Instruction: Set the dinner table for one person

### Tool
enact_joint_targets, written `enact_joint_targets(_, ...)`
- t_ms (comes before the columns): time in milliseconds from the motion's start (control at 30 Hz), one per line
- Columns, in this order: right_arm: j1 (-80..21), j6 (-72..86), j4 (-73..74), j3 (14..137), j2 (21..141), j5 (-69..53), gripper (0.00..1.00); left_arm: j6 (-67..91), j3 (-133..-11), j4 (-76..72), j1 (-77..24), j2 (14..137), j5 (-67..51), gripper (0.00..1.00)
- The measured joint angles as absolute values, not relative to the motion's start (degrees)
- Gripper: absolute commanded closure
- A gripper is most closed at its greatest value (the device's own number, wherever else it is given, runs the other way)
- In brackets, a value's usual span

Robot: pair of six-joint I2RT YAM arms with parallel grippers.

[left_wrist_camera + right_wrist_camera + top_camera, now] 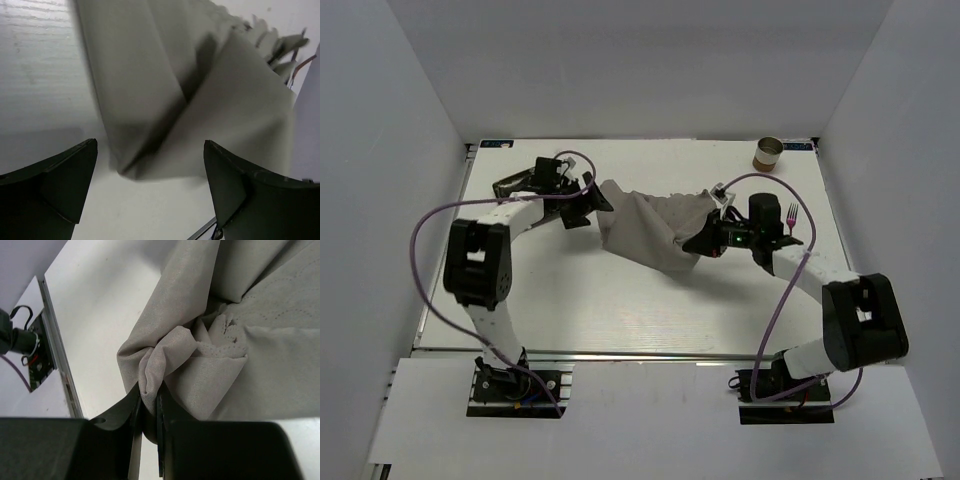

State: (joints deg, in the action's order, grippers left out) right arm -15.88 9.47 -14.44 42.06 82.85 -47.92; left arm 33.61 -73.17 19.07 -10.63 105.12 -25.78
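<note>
While right fingers [167,440] pinch cloth [235,300] above the dinner table [100,300], left fingers [60,185] gape.

The left end effector [150,147] gapes wide open while the right end effector [148,395] is pinched nearly shut.

The white worktop [620,300], with a metal rail [620,352] along its near edge, carries a crumpled grey cloth [645,235] in its middle toward the far side, a brown cup [769,154] standing upright near the far right corner, and a pink fork [793,222] lying near the right edge.
</note>
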Motion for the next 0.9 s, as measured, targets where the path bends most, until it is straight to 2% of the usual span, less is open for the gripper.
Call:
enact_joint_targets(133, -16.3, 8.7, -14.7, 37.9, 77.2, -47.4, 1.0, 35.7, -75.9, 16.9, -11.0, 115.1, -29.7, 0.03)
enact_joint_targets(233, -16.5, 8.3, -14.7, 35.8, 74.0, -46.2, 1.0, 37.4, -78.7, 15.8, -11.1, 117.6, -33.1, 0.03)
enact_joint_targets(567, -16.5, 8.4, -15.5, 32.8, 72.5, -44.6, 1.0, 38.5, -80.2, 5.3, -11.4, 115.5, -43.1, 0.02)
enact_joint_targets(900, -16.9, 10.2, -17.2, 32.1, 72.5, -44.7, 1.0, 37.7, -79.2, 1.1, -12.6, 116.4, -47.4, 0.04)
